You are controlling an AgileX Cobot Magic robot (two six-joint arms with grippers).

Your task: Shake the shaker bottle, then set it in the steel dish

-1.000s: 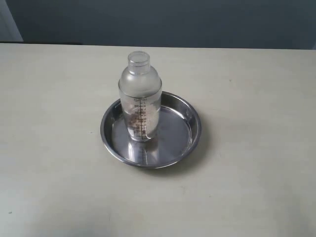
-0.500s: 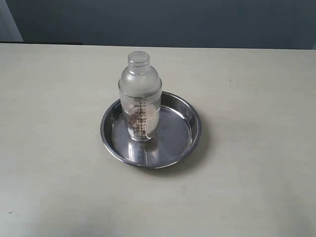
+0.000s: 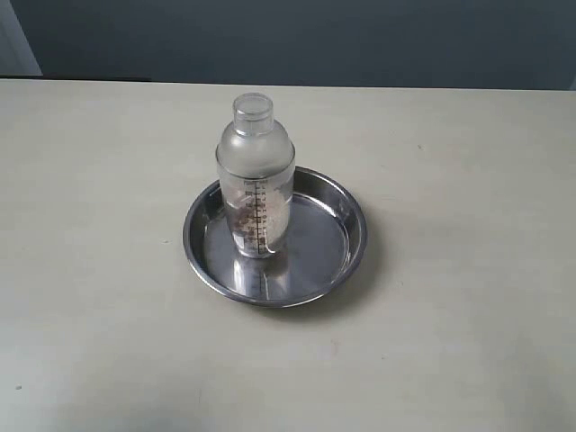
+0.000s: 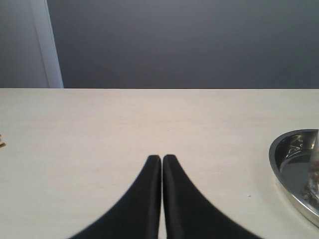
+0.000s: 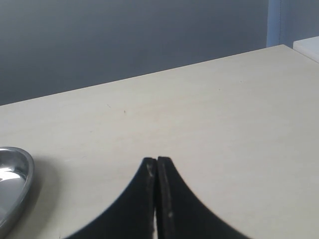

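The clear shaker bottle stands upright inside the steel dish, towards the dish's left side, with brown bits low inside it. Neither arm shows in the exterior view. My left gripper is shut over bare table with nothing between its black fingers; the steel dish's rim and a sliver of the shaker bottle show at that view's edge. My right gripper is shut and empty too, with part of the steel dish at that view's edge.
The beige table runs to a dark grey wall at the back. A pale vertical strip stands against the wall in the left wrist view.
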